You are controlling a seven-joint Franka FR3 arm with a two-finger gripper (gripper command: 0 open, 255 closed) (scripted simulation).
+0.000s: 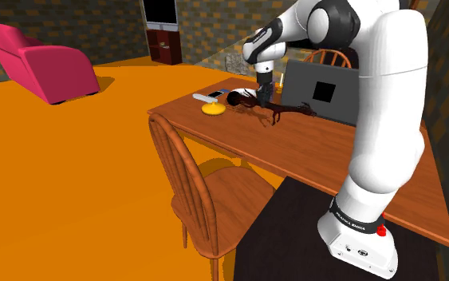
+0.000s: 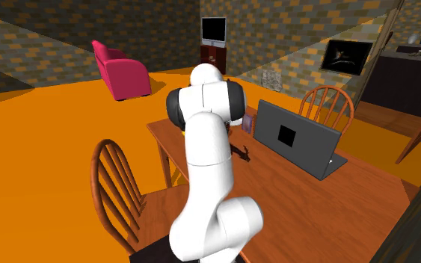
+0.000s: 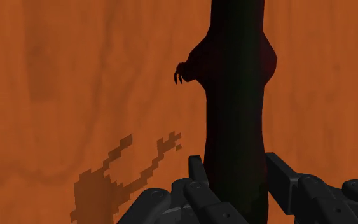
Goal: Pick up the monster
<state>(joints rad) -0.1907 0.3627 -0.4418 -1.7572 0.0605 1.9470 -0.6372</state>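
The monster (image 1: 274, 108) is a long, dark maroon creature with thin clawed limbs, stretched out over the wooden table (image 1: 390, 176) in front of the laptop. My black gripper (image 1: 265, 97) comes down on it from above, near its middle. In the wrist view the fingers (image 3: 199, 181) clasp its dark body (image 3: 234, 76) from both sides, and a small claw sticks out to one side. Its shadow lies apart from it on the wood, so it seems to hang slightly above the table. From the second exterior view the monster (image 2: 241, 152) shows small, beside the arm.
A grey open laptop (image 1: 322, 92) stands just behind the monster. A yellow disc (image 1: 212, 111) and a small white object (image 1: 208, 96) lie near the table's far corner. A wooden chair (image 1: 187, 184) stands at the near edge, and another (image 1: 330, 56) behind the laptop.
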